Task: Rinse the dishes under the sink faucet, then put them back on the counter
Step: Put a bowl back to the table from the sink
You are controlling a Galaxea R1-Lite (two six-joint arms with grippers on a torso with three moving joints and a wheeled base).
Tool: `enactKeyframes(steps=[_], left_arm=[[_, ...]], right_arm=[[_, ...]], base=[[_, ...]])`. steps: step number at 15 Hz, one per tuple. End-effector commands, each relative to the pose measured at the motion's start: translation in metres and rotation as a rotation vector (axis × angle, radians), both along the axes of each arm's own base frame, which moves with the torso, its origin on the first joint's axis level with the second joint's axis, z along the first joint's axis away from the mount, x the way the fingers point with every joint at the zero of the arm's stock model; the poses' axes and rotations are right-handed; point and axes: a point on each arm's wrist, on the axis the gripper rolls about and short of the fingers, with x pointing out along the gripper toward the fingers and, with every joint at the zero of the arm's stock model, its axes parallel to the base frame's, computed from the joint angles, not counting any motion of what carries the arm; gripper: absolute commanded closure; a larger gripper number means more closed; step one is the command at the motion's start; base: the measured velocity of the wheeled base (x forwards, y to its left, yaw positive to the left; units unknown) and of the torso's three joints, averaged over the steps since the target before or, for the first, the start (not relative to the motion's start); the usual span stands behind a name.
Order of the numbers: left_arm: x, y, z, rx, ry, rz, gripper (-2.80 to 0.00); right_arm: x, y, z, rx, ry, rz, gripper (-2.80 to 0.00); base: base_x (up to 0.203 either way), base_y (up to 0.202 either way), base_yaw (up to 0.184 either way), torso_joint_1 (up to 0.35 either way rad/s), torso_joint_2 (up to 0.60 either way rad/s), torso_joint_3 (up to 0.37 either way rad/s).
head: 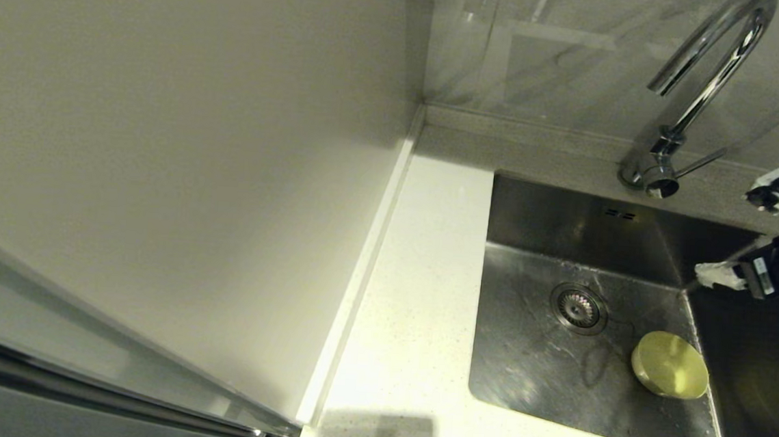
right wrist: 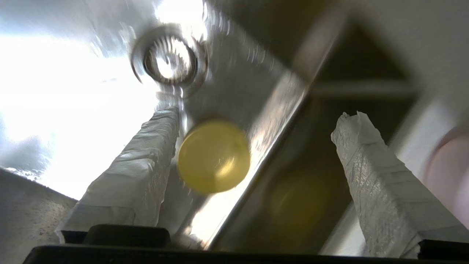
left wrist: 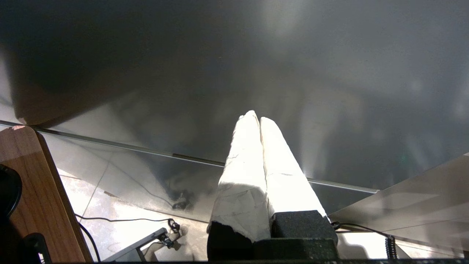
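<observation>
1. Sitting upright in the big shiny steel sink (head: 523, 365) is one small round yellow-green bowl (head: 669, 365), near the sink's right wall and a little way from the round metal drain (head: 578, 308).
2. Up above, the tall shiny chrome tap (head: 704, 76) stands at the back of the sink. No water can be seen coming out of it.
3. The right hand (head: 738, 236) hangs over the right side of the sink, above the bowl and not touching it. Its two white-wrapped fingers (right wrist: 381, 190) are wide apart and hold nothing. In the right wrist view the yellow-green bowl (right wrist: 213, 156) shows between them, far below.
4. The left hand (left wrist: 256, 121) is parked out of the way, beside a dark shiny panel. Its two white-wrapped fingers are pressed together with nothing between them.
5. The off-white speckled stone desk (head: 409, 329) to the left of the sink has no bowl on the part we can see. No pink or blue-grey bowl can be seen clearly, only a blurry pink shape at the edge of the right wrist view.
6. So the job looks only part done. The yellow-green bowl is in the sink but not back on the desk. It likely needs picking up and setting on the desk next.
</observation>
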Motion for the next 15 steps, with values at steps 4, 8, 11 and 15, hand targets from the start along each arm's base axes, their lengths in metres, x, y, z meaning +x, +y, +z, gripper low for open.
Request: enactKeyframes(steps=[4,8,11,15], left_arm=[[0.0,0.0,-0.001,0.0,0.003,0.0,0.0],[0.0,0.0,-0.001,0.0,0.003,0.0,0.0],[0.0,0.0,-0.001,0.0,0.003,0.0,0.0],[0.0,0.0,-0.001,0.0,0.003,0.0,0.0]], right_arm=[[0.026,0.012,-0.1,-0.16,0.192,-0.17,-2.8],[0.037,0.013,-0.132,-0.26,0.234,-0.274,-2.8],[0.041,0.03,-0.141,-0.219,0.201,-0.322,-2.8],[0.033,0.057,-0.153,-0.092,0.271,-0.412,-2.8]], base=[[0.0,0.0,0.0,0.0,0.0,0.0],[0.0,0.0,0.0,0.0,0.0,0.0],[0.0,0.0,0.0,0.0,0.0,0.0],[0.0,0.0,0.0,0.0,0.0,0.0]])
